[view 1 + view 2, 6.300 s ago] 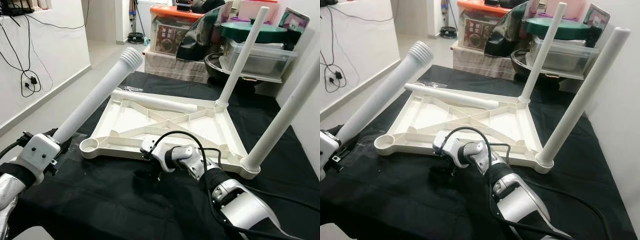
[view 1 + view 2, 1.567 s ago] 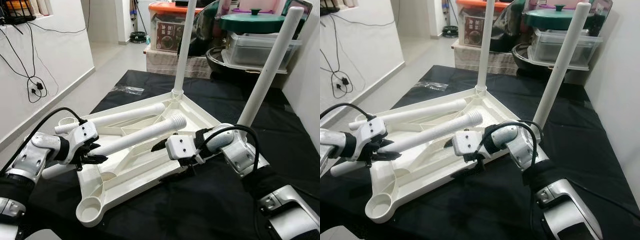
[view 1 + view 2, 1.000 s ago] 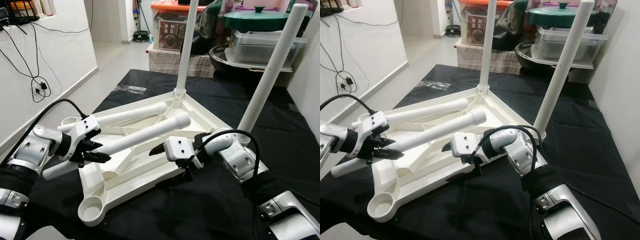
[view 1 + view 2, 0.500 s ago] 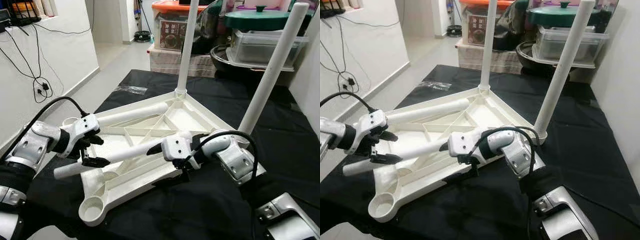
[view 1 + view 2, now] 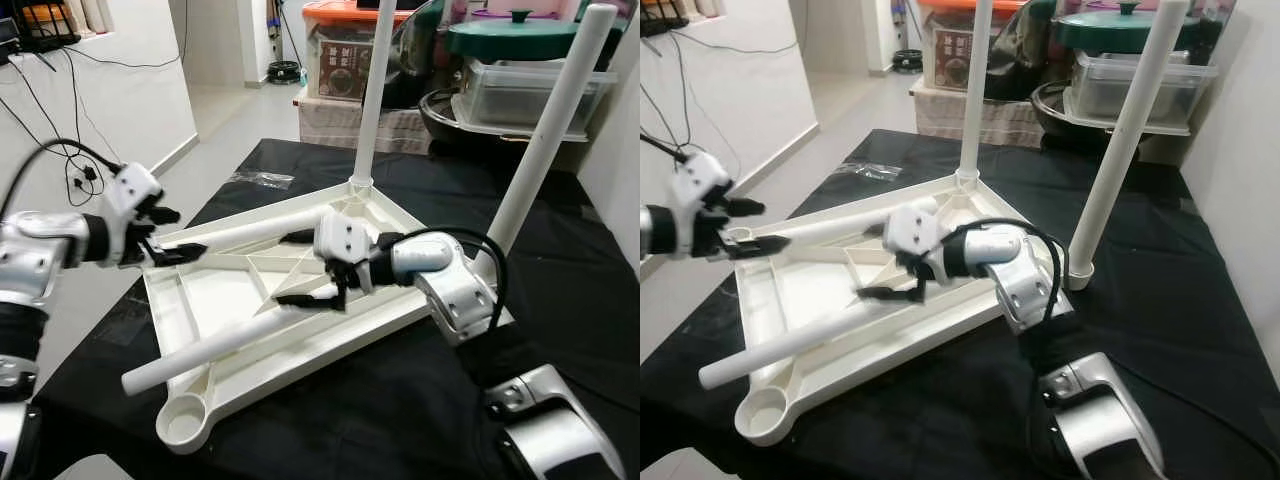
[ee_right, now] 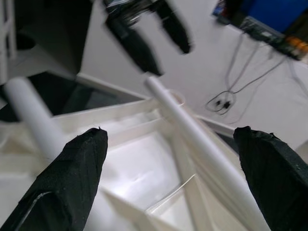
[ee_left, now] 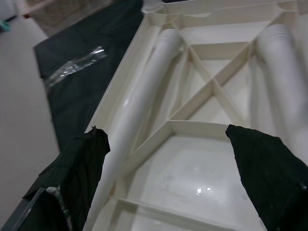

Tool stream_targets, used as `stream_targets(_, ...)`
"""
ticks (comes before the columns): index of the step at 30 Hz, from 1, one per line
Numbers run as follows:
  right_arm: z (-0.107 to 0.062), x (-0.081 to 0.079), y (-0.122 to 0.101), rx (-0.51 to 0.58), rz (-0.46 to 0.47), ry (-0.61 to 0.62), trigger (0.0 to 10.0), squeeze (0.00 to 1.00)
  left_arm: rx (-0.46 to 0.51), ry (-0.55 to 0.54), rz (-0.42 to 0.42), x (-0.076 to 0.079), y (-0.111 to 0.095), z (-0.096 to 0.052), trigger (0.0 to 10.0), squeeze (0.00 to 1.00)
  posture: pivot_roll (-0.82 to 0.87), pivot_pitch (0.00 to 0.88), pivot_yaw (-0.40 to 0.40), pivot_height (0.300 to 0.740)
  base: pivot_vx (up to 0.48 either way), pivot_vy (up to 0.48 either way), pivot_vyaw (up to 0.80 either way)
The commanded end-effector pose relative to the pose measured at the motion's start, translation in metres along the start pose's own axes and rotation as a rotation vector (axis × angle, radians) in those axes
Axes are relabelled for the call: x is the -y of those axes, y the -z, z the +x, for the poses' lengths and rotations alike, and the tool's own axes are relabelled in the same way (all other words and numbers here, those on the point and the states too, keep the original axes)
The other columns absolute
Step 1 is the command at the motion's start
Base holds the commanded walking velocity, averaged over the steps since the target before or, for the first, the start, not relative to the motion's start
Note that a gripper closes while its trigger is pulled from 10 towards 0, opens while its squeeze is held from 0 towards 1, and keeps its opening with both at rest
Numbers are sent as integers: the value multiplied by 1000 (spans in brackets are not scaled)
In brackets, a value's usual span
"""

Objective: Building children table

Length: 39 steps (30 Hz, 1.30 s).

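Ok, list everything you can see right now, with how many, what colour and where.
Table top: 1, white, upside down on the black cloth.
Upright legs: 2, white, standing in the top's far corners.
Loose legs: 2, white, lying across the top's underside.
Black cloth: 1, covering the work surface.
Storage boxes: several, behind the cloth.
Green lid: 1, far right on a clear box.
Left claw: open, above the top's left edge.
Right claw: open, over the top's middle.

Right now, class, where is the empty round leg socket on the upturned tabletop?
In the left eye view, the empty socket sits at the upturned tabletop's nearest corner, robot's left, just in front of the loose leg's end.
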State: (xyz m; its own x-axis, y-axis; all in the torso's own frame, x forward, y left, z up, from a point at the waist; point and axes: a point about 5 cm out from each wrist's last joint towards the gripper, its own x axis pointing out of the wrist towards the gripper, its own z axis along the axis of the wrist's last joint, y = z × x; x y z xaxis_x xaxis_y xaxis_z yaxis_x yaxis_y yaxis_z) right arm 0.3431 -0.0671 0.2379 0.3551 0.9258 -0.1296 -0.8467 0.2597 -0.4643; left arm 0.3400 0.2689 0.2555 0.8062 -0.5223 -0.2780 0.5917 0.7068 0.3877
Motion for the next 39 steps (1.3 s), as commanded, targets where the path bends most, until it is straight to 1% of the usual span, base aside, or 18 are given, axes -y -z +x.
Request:
stream_targets(1, 0, 10, -3, 44, 65, 130, 10000, 1000, 16, -82, 36, 1, 2, -13, 10000, 1000, 36, 0, -28, 740, 0, 0, 0)
stream_targets(2, 0, 10, -3, 44, 65, 130, 10000, 1000, 16, -82, 36, 1, 2, -13, 10000, 1000, 36, 0, -28, 740, 0, 0, 0)
stream_targets(3, 2, 15, -6, 86, 120, 231, 10000, 1000, 65, -174, 66, 6, -1, -23, 10000, 0, 41, 0, -37, 740, 0, 0, 0)
stream_targets(5, 2, 15, -6, 86, 120, 231, 10000, 1000, 65, -174, 66, 6, -1, -23, 10000, 0, 41, 0, -37, 740, 0, 0, 0)
stream_targets(6, 7, 13, -6, 109, 200, 297, 10000, 349, 91, -327, 77, 5, -1, -35, 10000, 0, 48, 0, -49, 740, 0, 0, 0)
stream_targets(7, 13, 9, -4, 111, 274, 340, 10000, 0, 87, -511, 82, -1, 3, -50, 10000, 0, 55, 0, -60, 740, 0, 0, 0)
stream_targets(8, 13, 9, -4, 111, 274, 340, 10000, 0, 87, -511, 82, -1, 3, -50, 10000, 0, 55, 0, -60, 740, 0, 0, 0)
stream_targets(10, 27, -3, 7, 62, 466, 409, 10000, 0, 14, -814, 33, -14, 28, -81, 10000, 0, 58, 0, -66, 740, 0, 0, 0)
stream_targets(13, 34, -11, 14, 25, 540, 419, 10000, 0, 1, -891, -4, -16, 37, -94, 10000, 0, 64, 0, -70, 740, 0, 0, 0)
stream_targets(14, 41, -21, 22, -13, 610, 419, 10000, 0, 15, -955, -69, -16, 41, -108, 10000, 0, 69, 0, -73, 740, 0, 0, 0)
stream_targets(15, 41, -21, 22, -13, 610, 419, 10000, 0, 15, -955, -69, -16, 41, -108, 10000, 0, 69, 0, -73, 740, 0, 0, 0)
stream_targets(18, 50, -44, 39, -98, 625, 395, 10000, 0, 24, -1029, -121, -4, 46, -130, 10000, 0, 94, 0, -86, 740, 0, 0, 0)
stream_targets(23, 35, -31, 40, -106, 631, 416, 10000, 0, 4, -1006, -100, 24, 54, -126, 10000, 0, 87, 0, -90, 740, 0, 0, 0)
stream_targets(28, 31, -31, 27, -53, 627, 362, 10000, 0, -31, -990, -76, 38, 63, -117, 10000, 0, 81, 0, -92, 740, 0, 0, 0)
stream_targets(31, 34, -46, 18, -41, 598, 275, 10000, 0, -78, -982, -32, 47, 68, -111, 10000, 0, 78, 0, -91, 740, 0, 0, 0)
stream_targets(34, 43, -73, 9, -40, 536, 155, 10000, 0, -145, -1009, 27, 54, 76, -112, 10000, 0, 81, 0, -92, 740, 0, 0, 0)
stream_targets(37, 47, -78, 9, -53, 517, 135, 10000, 0, -167, -1043, 25, 54, 79, -117, 10000, 0, 85, 0, -94, 740, 0, 0, 0)
stream_targets(39, 50, -81, 15, -101, 425, 134, 10000, 0, -195, -1064, 16, 55, 85, -120, 10000, 0, 94, 0, -98, 740, 0, 0, 0)
